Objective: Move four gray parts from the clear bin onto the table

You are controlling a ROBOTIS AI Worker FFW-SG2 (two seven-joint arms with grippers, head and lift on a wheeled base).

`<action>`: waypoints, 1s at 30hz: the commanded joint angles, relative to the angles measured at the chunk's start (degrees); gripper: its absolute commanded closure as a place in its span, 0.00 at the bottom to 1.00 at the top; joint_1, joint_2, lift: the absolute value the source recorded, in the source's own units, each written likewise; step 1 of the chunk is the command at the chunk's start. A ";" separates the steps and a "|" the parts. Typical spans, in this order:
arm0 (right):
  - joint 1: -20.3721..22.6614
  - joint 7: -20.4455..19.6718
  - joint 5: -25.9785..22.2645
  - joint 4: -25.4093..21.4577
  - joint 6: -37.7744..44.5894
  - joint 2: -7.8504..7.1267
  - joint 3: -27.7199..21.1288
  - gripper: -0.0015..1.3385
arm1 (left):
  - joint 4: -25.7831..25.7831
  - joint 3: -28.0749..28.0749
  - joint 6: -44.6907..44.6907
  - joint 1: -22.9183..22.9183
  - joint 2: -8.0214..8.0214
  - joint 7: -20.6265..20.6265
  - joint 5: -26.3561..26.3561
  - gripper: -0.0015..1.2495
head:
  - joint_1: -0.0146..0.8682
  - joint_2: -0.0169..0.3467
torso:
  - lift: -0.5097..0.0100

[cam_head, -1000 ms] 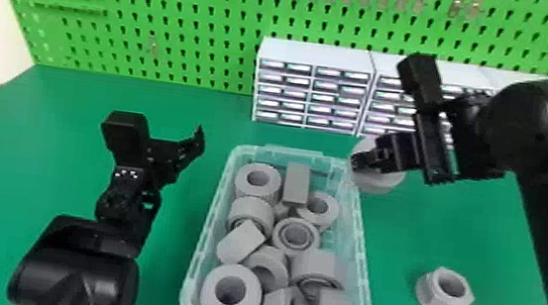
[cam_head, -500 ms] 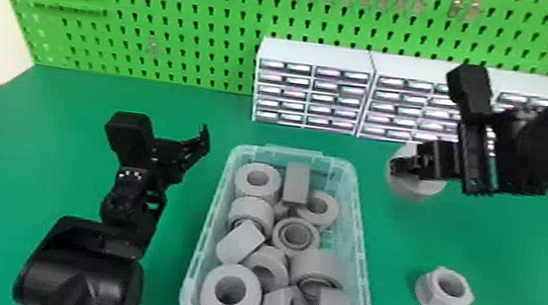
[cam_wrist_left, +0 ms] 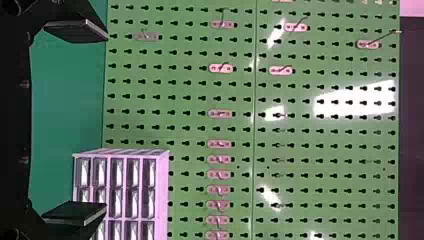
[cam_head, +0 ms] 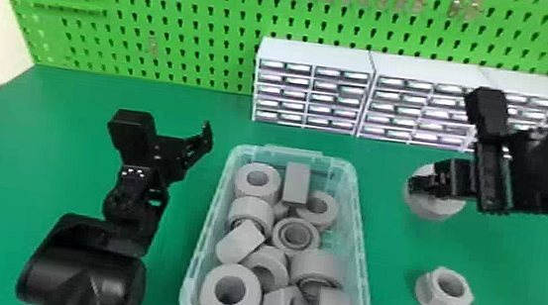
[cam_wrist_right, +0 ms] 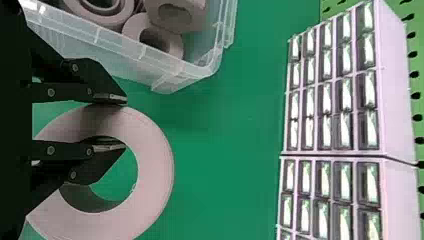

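To the right of the clear bin [cam_head: 361, 255], my right gripper [cam_head: 426, 184] is shut on the wall of a gray ring [cam_head: 433, 206]. In the right wrist view, one finger of the right gripper [cam_wrist_right: 112, 121] is inside the hole of the gray ring [cam_wrist_right: 155, 170] and the other outside it. A flanged gray nut [cam_head: 442, 297] rests on the table nearer the front. Several gray parts [cam_head: 257, 180] lie piled in the bin. My left gripper [cam_head: 198, 148] is parked left of the bin; in the left wrist view the left gripper [cam_wrist_left: 80, 122] stands wide open, holding nothing.
White drawer cabinets [cam_head: 317, 55] stand at the back of the green table [cam_head: 65, 139], against a green pegboard [cam_head: 205, 16]. The bin's right wall lies between the piled parts and the ring.
My right gripper has moved to the right, away from the bin, carrying the gray ring with it. The left arm has barely shifted.
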 commanded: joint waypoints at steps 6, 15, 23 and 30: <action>0.68 0.00 -0.43 4.09 0.08 0.09 0.30 0.69 | 0.30 -0.54 -0.26 -0.20 0.00 0.00 0.14 0.08 | 0.80 0.24 | 0.88; 1.12 0.00 -1.05 8.83 0.08 0.18 1.53 0.69 | 0.47 -0.72 -0.44 -0.20 0.00 0.00 0.32 0.08 | 0.80 0.24 | 0.88; 1.91 0.00 -3.95 10.68 -0.88 -0.43 2.06 0.69 | 0.65 -0.89 -0.53 -0.38 -0.09 0.00 0.40 0.08 | 0.80 0.24 | 0.88; 1.91 0.00 -4.74 12.44 -1.05 -0.43 2.77 0.69 | 0.91 -1.07 -0.70 -0.64 -0.18 0.00 0.49 0.08 | 0.80 0.24 | 0.88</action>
